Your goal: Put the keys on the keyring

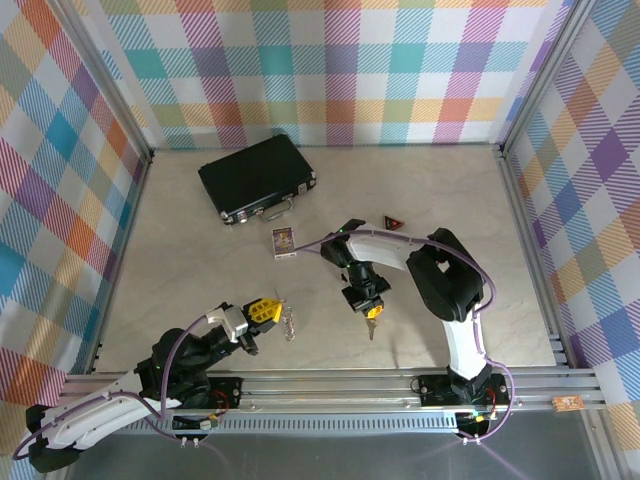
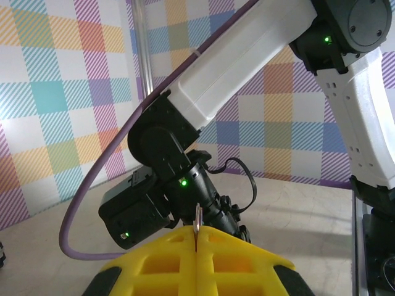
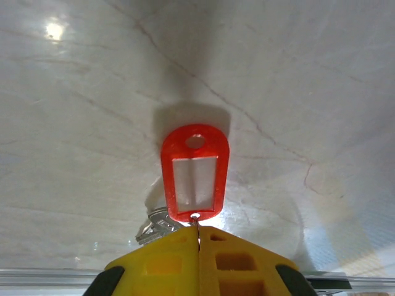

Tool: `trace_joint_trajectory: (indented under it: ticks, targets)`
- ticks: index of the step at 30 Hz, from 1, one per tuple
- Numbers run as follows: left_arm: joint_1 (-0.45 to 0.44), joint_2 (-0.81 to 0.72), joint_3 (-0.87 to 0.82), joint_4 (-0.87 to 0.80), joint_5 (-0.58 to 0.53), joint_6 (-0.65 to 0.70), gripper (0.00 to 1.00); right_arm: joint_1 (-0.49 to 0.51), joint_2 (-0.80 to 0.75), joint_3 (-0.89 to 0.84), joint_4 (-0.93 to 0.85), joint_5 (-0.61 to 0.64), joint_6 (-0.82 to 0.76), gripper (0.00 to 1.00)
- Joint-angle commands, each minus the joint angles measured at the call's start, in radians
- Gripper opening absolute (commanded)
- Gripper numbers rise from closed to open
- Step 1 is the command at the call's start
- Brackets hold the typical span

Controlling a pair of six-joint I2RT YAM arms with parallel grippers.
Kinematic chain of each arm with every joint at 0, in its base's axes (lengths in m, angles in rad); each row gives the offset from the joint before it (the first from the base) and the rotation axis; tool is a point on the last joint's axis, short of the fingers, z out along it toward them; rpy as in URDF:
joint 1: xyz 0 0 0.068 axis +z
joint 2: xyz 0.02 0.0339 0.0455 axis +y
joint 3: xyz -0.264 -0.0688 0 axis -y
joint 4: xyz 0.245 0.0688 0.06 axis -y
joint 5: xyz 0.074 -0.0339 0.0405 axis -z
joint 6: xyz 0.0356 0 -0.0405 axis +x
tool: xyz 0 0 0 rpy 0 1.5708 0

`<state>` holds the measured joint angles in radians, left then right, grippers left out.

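Now my right hand [image 3: 199, 237] has its yellow fingers pressed together, pinching the small wire loop of the keys [image 3: 194, 176]. The red tag and silvery key hang below it, close over the pale table [image 3: 86, 92]. My left hand [image 2: 195, 237] is also pressed together, pinching the keyring [image 2: 197, 216] by a thin metal edge. Seen from above, the keyring hangs left of the keys, near but apart.
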<state>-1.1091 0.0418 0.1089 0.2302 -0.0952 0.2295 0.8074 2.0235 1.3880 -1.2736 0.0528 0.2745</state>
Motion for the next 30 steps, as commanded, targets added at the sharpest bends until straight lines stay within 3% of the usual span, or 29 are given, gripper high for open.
trace_joint_trajectory:
  ticks: [1, 5, 10, 18, 24, 30]
  targets:
    - [-0.005, -0.012, 0.034, 0.024, 0.001, 0.016, 0.00, 0.003, 0.033, 0.023, -0.033, 0.001, -0.060, 0.00]
    - [-0.005, -0.007, 0.028, 0.043, 0.003, 0.010, 0.00, 0.001, 0.035, 0.014, -0.014, 0.006, -0.061, 0.02]
    - [-0.005, -0.007, 0.025, 0.050, 0.013, 0.006, 0.00, 0.001, -0.035, 0.022, -0.013, 0.006, -0.014, 0.19]
    - [-0.005, -0.006, 0.021, 0.060, 0.026, -0.001, 0.00, 0.004, -0.259, -0.102, 0.093, -0.022, 0.218, 0.36]
    - [-0.004, -0.008, 0.020, 0.068, 0.038, -0.007, 0.00, 0.022, -0.340, -0.247, 0.233, -0.070, 0.351, 0.39]
    - [-0.005, -0.008, 0.020, 0.071, 0.041, -0.011, 0.00, 0.030, -0.339, -0.320, 0.316, -0.070, 0.384, 0.34]
